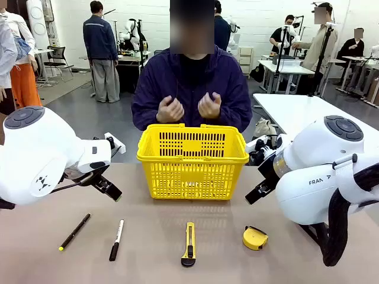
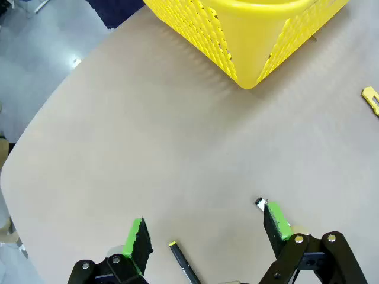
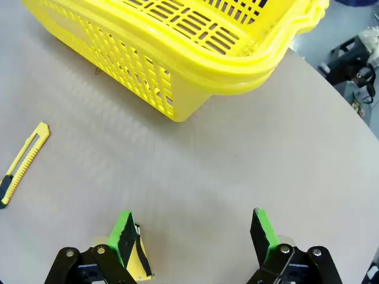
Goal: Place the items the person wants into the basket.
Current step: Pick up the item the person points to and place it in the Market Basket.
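left jaws and right jaws apart, empty, above the desk. basket far centre; knife and tape near, in front of it. person's hands curled, no item indicated. advise: wait for a clear choice, then descend squarely.

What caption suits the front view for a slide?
Person behind yellow basket; pen, marker, knife and tape measure lined up on the table.

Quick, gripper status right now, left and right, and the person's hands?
Left gripper: open, holding nothing.
Right gripper: open, holding nothing.
Person's hands: loosely curled, nothing visibly held.
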`<state>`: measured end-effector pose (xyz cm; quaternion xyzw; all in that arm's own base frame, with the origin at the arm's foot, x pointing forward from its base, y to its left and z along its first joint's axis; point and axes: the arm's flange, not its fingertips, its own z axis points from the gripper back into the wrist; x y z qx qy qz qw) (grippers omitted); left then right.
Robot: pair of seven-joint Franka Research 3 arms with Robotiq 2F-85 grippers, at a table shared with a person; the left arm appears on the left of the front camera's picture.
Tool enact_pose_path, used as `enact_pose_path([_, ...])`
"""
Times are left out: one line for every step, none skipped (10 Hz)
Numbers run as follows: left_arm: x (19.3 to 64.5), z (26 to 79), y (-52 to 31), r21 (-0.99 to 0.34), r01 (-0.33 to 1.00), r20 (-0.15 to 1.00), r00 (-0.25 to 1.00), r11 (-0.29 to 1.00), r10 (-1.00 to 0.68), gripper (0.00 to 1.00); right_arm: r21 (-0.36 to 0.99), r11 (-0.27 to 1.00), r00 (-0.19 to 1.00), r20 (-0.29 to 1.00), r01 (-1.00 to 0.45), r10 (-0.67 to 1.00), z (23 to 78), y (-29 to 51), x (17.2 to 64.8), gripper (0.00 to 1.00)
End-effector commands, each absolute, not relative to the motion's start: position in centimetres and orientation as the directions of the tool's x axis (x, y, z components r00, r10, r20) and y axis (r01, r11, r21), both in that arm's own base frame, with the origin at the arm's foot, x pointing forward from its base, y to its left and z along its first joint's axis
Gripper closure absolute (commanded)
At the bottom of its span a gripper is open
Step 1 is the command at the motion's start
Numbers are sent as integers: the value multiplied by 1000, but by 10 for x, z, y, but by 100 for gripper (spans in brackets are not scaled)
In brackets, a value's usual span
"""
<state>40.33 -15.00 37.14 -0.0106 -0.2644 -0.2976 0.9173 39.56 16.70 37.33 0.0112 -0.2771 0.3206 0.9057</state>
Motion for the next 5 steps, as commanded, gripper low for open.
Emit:
enact_pose_path([403, 371, -150, 138, 552, 492, 683, 823, -541, 0, -157, 794, 641, 509, -587, 575, 373, 167, 396, 0])
enact_pose_path([403, 371, -150, 138, 552, 492, 683, 823, -541, 0, -157, 794, 641, 509, -587, 575, 373, 167, 396, 0])
enact_pose_path([403, 371, -150, 138, 552, 492, 683, 823, -541, 0, -157, 794, 641, 509, -587, 575, 373, 167, 396, 0])
enact_pose_path([403, 371, -150, 138, 552, 492, 683, 823, -541, 0, -157, 794, 641, 509, -587, 575, 373, 167, 396, 0])
enact_pose_path([403, 371, -150, 138, 552, 492, 683, 823, -541, 0, -157, 794, 641, 509, -587, 575, 373, 167, 396, 0])
